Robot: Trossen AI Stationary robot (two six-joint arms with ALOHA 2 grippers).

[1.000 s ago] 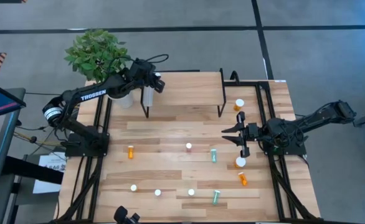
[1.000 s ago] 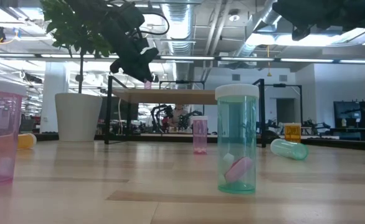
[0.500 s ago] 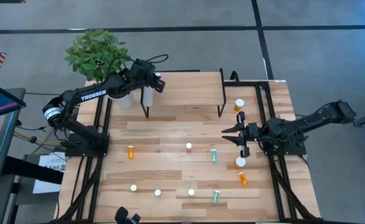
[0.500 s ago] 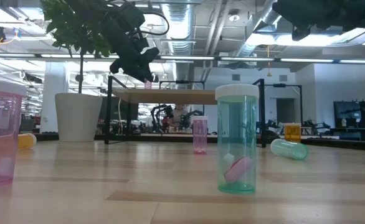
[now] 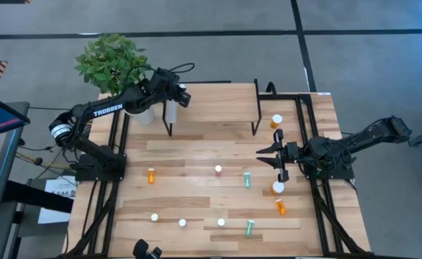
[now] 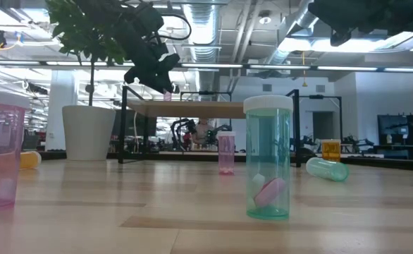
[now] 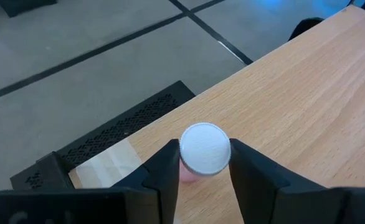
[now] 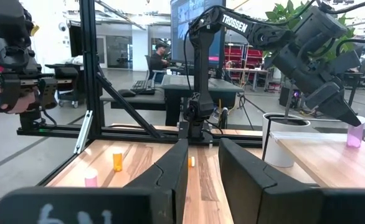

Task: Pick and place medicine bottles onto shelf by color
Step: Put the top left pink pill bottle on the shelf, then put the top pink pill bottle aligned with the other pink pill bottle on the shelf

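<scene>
The table (image 5: 196, 144) of light wood stands on a grey floor (image 5: 196, 18) crossed by dark lines. A leafy plant (image 5: 111, 61) in a white pot (image 6: 88, 132) sits at the table's far left corner. Beyond the table lies an open hall with ceiling ducts (image 6: 220, 28), strip lights (image 6: 319, 68), desks and black frames (image 8: 89, 68). A person (image 8: 161, 53) sits at a desk far behind the table.

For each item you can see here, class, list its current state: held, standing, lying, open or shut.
left gripper: shut on pink bottle, at the shelf's corner.
pink bottle: upright, on the shelf.
shelf: standing.
right gripper: open, empty, above the table.
teal bottle: upright, capped.
second teal bottle: lying on its side.
small orange bottle: lying on the table.
plant: upright in its pot.
</scene>
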